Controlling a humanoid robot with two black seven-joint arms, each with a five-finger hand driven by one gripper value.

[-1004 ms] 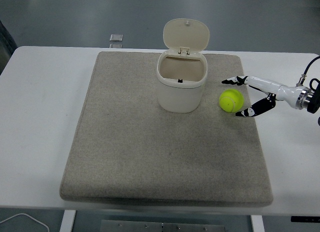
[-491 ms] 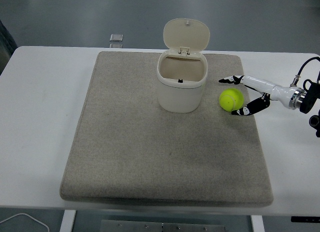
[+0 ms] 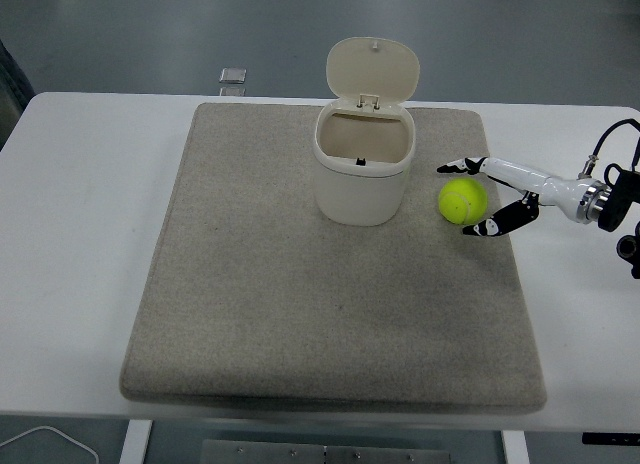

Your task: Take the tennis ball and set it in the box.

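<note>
Reaching step: the right hand (image 3: 478, 196) comes in from the tabletop's right edge and straddles the tennis ball (image 3: 462, 200), by my reading at the point just short of a grasp.
Ball position: on the grey mat (image 3: 300, 314), toward its far right corner, just beside the box (image 3: 363, 164) on the box's right side and apart from it.
Fingers: spread and not closed on anything; one fingertip (image 3: 447, 168) lies beyond the ball toward the far edge, another (image 3: 478, 227) on the near side, low by the mat. Whether either touches the ball cannot be told.
Key relation: the ball sits between the two finger groups and a little toward the box from the palm, so closing should need only a pinch across it; being round, it has no long axis to line up with.
Nearer arm: the right; the left arm is out of view.
Box: upright, its lid (image 3: 373, 70) tilted back open, so the mouth is free to receive the ball.
Risk: a one-sided touch could roll the ball against the box.
</note>
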